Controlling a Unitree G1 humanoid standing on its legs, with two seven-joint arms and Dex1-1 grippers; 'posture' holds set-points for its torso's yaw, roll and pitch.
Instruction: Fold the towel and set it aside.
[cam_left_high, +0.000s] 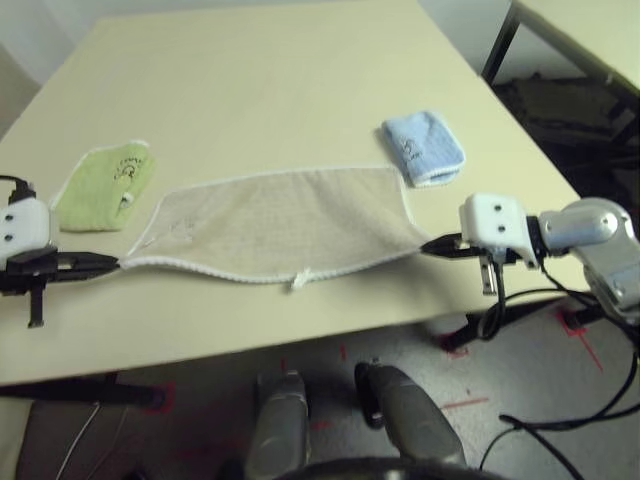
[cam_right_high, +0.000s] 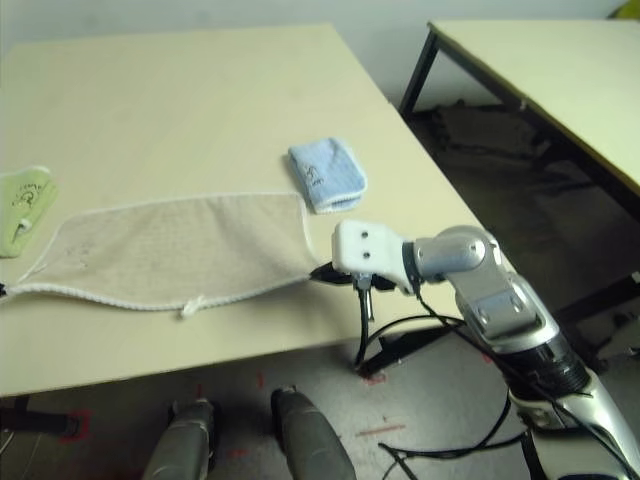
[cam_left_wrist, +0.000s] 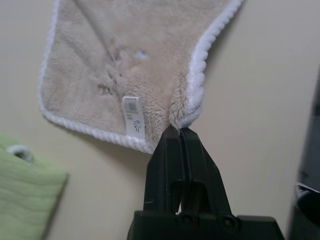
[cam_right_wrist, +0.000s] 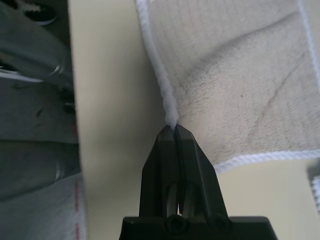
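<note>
Closest to the camera in the right eye view, your silver right forearm (cam_right_high: 530, 350) comes in from the near right of the beige towel (cam_right_high: 180, 245). Dark cables (cam_right_high: 410, 320) loop below that arm, on the near right side of the towel.

Over in the left eye view, you have the towel spread wide over the table (cam_left_high: 270, 80), with a near corner in each hand. Your left hand (cam_left_high: 119, 263) is shut on its near left corner, and your right hand (cam_left_high: 425, 248) is shut on its near right corner. Between them the white-stitched near edge dips a little, with a small white tab (cam_left_high: 301, 280) at about its middle. The light-green towel (cam_left_high: 105, 190) lies near the beige towel's left side, and the folded light-blue towel (cam_left_high: 425, 148) sits just beside its far right corner. You can see a second table (cam_left_high: 590, 35) well off beyond it to the right.

Through the left wrist view, your left hand's two black fingers (cam_left_wrist: 167, 170) are pinched together on the beige towel's corner, bunching the pile there. Close to that grip are the white label (cam_left_wrist: 134, 117) and dark embroidery (cam_left_wrist: 107, 82) on the towel's face.

From the right wrist view, your right hand's fingers (cam_right_wrist: 162, 170) are closed tight on the towel's other corner, right at the white stitching. Soft creases (cam_right_wrist: 235, 42) run over the cloth near that grip.
</note>
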